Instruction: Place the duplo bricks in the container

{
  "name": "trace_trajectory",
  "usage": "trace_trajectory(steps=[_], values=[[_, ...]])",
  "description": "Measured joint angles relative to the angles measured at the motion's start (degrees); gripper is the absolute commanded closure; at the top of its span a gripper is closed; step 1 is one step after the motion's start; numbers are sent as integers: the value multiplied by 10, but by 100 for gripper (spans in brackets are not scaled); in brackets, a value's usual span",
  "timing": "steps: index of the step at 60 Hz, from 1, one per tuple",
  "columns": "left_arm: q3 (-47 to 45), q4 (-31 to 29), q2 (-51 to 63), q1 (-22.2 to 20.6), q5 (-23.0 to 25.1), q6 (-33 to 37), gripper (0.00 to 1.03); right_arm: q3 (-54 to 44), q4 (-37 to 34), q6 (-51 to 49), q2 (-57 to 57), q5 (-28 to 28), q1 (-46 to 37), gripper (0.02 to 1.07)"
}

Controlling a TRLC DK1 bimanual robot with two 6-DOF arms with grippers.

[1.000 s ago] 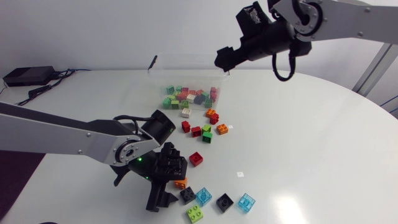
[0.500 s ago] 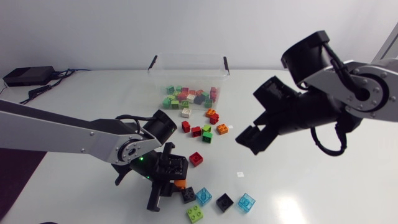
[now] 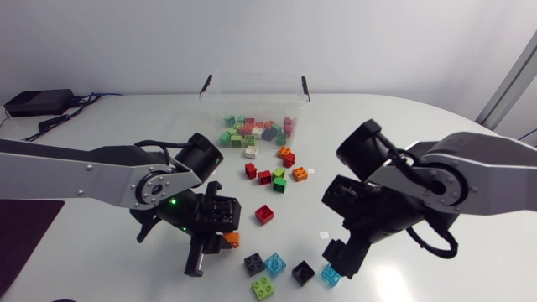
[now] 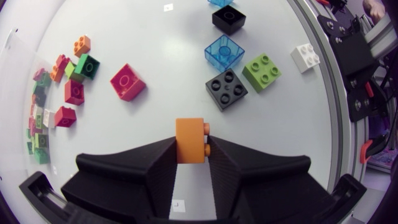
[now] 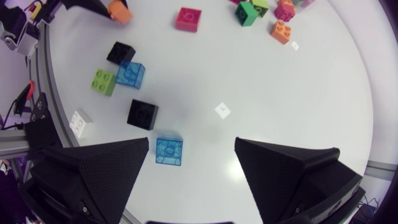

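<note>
My left gripper (image 4: 190, 157) is shut on an orange duplo brick (image 4: 190, 140), just off the table at the front left (image 3: 230, 239). Ahead of it lie a red brick (image 4: 127, 81), a black brick (image 4: 226, 89), a clear blue brick (image 4: 224, 52) and a lime brick (image 4: 262, 68). My right gripper (image 5: 191, 155) hangs open over the front of the table, a second clear blue brick (image 5: 169, 150) below and between its fingers (image 3: 331, 274). The clear container (image 3: 252, 88) at the back holds several bricks.
In front of the container lies a loose cluster of red, green, orange and white bricks (image 3: 278, 176). Another black brick (image 3: 303, 272) sits beside the right gripper (image 3: 337, 254). A white brick (image 5: 81, 122) lies near the table's front edge. Bare table stretches to the right.
My left gripper has shut on the orange brick and drawn it slightly back and left. My right arm has swung from above the container down to the front, over the clear blue brick.
</note>
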Motion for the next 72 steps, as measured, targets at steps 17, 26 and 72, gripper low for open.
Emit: trace_trajectory(steps=[17, 26, 72], values=[[29, -7, -43, 49, -1, -3, 80, -21, 24, 0, 54, 16, 17, 10], [67, -9, -47, 72, -2, -16, 80, -24, 37, 0, 83, 20, 26, 13], [244, 145, 11, 155, 3, -224, 79, -40, 67, 0, 131, 21, 45, 78]])
